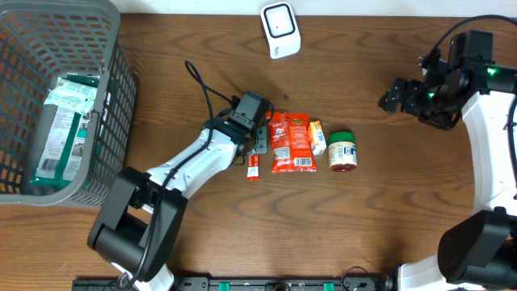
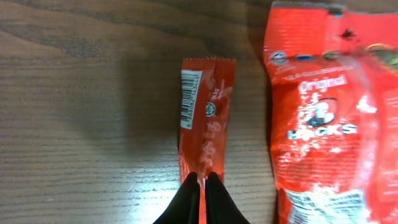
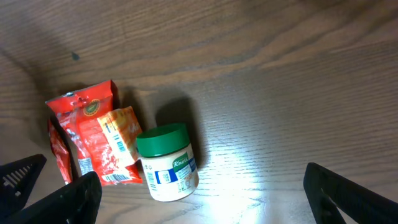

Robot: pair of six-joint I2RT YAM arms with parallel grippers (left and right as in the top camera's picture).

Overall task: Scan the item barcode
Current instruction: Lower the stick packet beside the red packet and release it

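A small red sachet (image 2: 206, 118) with a barcode on its left edge lies on the wooden table, left of a large red snack bag (image 2: 323, 112). My left gripper (image 2: 202, 181) is shut above the sachet's near end, with red foil showing between the black fingertips. From overhead, the sachet (image 1: 253, 169) pokes out below the left gripper (image 1: 254, 155). A white scanner (image 1: 280, 30) rests at the table's far edge. At the far right, my right gripper (image 1: 394, 95) hovers open, holding nothing; in its own view the right gripper (image 3: 200, 177) is above a green-lidded jar (image 3: 165, 162).
The snack bag (image 1: 291, 141), a small orange packet (image 1: 317, 137) and the jar (image 1: 342, 150) lie in a row mid-table. A grey basket (image 1: 113, 73) on the left holds green-and-white packages (image 1: 60, 129).
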